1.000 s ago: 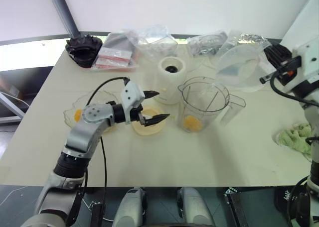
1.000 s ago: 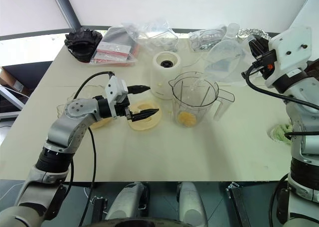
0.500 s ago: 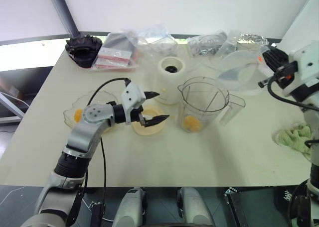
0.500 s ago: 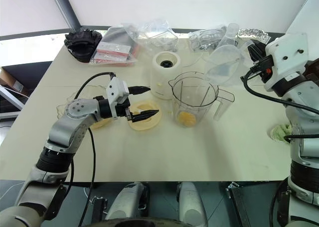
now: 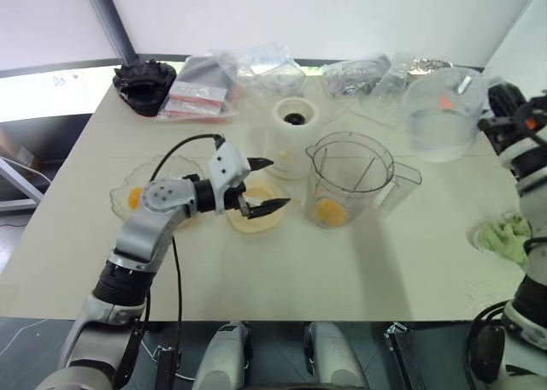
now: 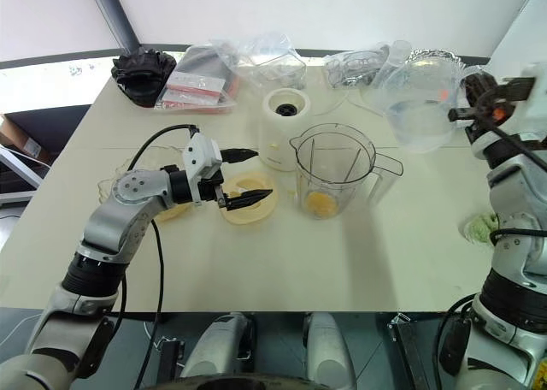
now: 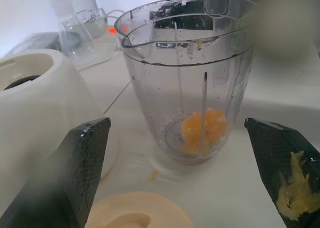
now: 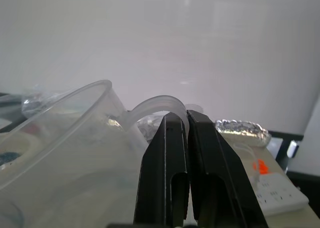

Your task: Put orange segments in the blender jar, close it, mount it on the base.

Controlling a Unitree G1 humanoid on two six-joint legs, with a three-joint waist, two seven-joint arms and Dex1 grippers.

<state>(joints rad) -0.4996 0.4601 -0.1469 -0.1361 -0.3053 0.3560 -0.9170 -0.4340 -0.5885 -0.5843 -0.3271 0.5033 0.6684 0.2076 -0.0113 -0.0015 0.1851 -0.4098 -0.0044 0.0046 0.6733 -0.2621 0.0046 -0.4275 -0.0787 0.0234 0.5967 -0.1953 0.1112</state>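
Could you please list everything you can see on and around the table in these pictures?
blender jar: one, clear, upright at table centre, no lid.
orange segments: orange-yellow, at the jar's bottom; count unclear.
base: one, cream-white, behind the jar, to its left.
lid: one, cream, flat, left of the jar.
glass bowl: one, clear, left side, with an orange piece inside.
clear pitcher: one, far right, lifted by its handle.
black ridged part: one, back left.
plastic bags: several, clear, along the back edge.
green cloth: one, right edge.
table: one, cream.
left gripper: black, open, above the lid.
right gripper: black, shut on the clear pitcher's handle.
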